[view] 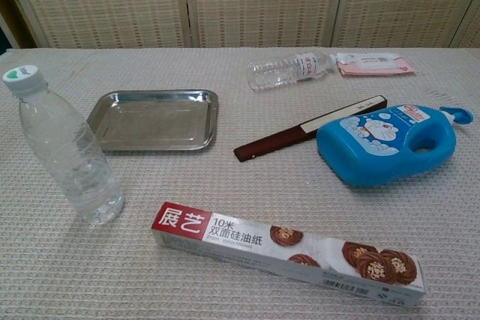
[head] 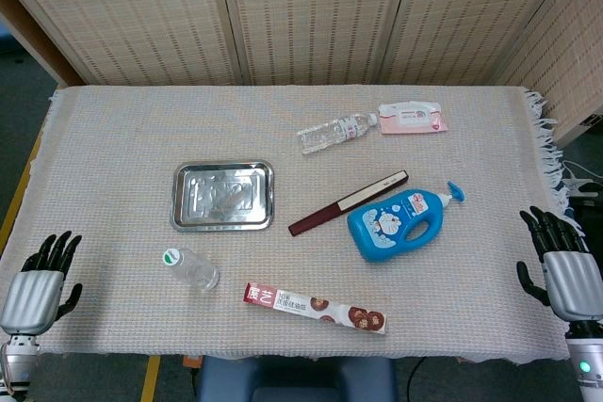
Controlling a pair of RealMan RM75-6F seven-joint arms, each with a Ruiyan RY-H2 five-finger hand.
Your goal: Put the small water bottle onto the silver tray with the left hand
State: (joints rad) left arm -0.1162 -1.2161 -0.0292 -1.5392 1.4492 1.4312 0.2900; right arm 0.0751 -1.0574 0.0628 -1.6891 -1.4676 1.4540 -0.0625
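A clear water bottle with a green-and-white cap [head: 191, 270] [view: 66, 151] stands upright on the cloth, just in front of the empty silver tray [head: 223, 195] [view: 154, 119]. A second clear bottle with a red label [head: 335, 132] [view: 289, 70] lies on its side at the back. My left hand [head: 38, 275] hovers at the table's front left corner, well left of the upright bottle, fingers apart and holding nothing. My right hand [head: 563, 265] sits at the front right edge, also empty with fingers spread. Neither hand shows in the chest view.
A blue detergent bottle [head: 400, 223] [view: 390, 144] lies right of centre, with a dark flat stick [head: 347, 203] [view: 309, 128] beside it. A long biscuit-print box [head: 314, 306] [view: 289, 252] lies near the front edge. A pink-and-white packet [head: 413, 119] [view: 373, 64] rests at the back.
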